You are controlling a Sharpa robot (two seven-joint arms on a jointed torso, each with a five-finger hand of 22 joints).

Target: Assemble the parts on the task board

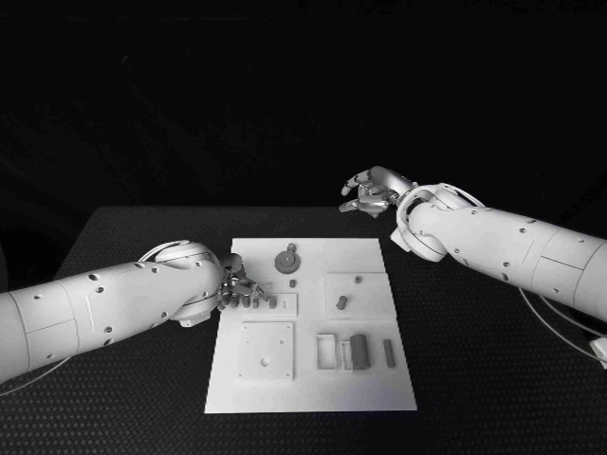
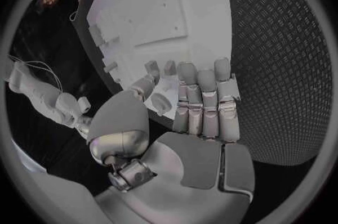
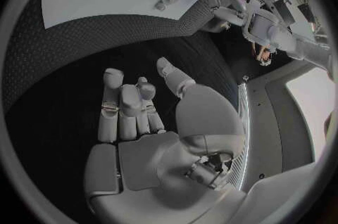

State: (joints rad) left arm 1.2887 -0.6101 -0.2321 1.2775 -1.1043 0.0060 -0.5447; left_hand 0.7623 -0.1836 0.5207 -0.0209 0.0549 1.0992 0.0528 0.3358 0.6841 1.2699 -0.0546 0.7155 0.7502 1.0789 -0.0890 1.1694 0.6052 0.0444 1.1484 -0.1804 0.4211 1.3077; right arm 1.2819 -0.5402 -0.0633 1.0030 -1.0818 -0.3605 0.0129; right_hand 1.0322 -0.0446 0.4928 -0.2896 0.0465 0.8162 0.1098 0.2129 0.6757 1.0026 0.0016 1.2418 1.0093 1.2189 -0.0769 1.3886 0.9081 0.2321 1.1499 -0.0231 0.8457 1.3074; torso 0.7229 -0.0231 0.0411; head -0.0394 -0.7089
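The left hand sits low over the left edge of the white board, its fingers loosely spread above a small peg standing on a raised oblong plate, with nothing in its grasp as far as I can see; the right hand hangs well back beyond the board's far end, fingers half curled and holding nothing. To do this well, I'd say, the left hand should settle its fingers squarely either side of that peg before closing; a round toothed piece lies just beyond, and brushing it would disturb it.
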